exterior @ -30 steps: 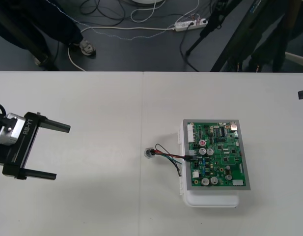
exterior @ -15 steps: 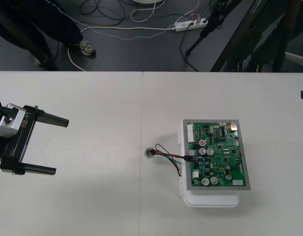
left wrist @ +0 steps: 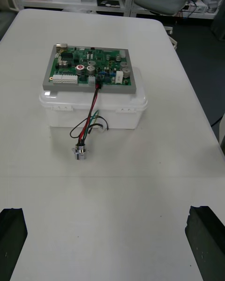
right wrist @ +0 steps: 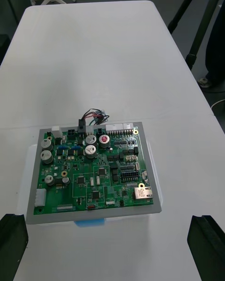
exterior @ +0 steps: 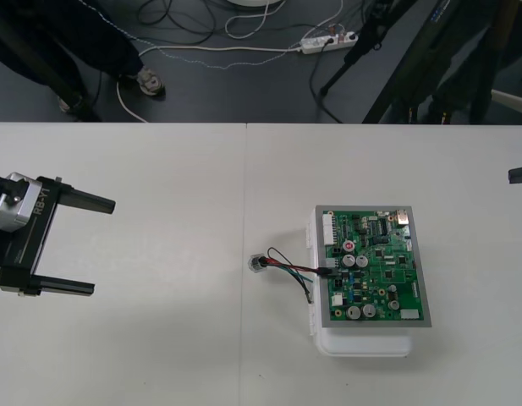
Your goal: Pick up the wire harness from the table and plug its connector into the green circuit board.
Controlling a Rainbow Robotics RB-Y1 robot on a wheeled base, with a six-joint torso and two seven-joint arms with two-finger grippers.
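Harness (exterior: 286,269) sits just left of the board (exterior: 375,262). Plug (exterior: 326,272) looks seated in the board's edge, socket (exterior: 258,263) on the table (exterior: 159,338). Left gripper (exterior: 104,246) empty, fingers spread wide, at the left side. Right gripper (exterior: 517,217) also spread and empty, at the right edge. Insertion looks done, so any retreat should stay clear of the wires.

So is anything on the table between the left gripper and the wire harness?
Nothing visible. Bare table lies between the open left gripper and the harness, whose plug already sits at the edge of the green circuit board.
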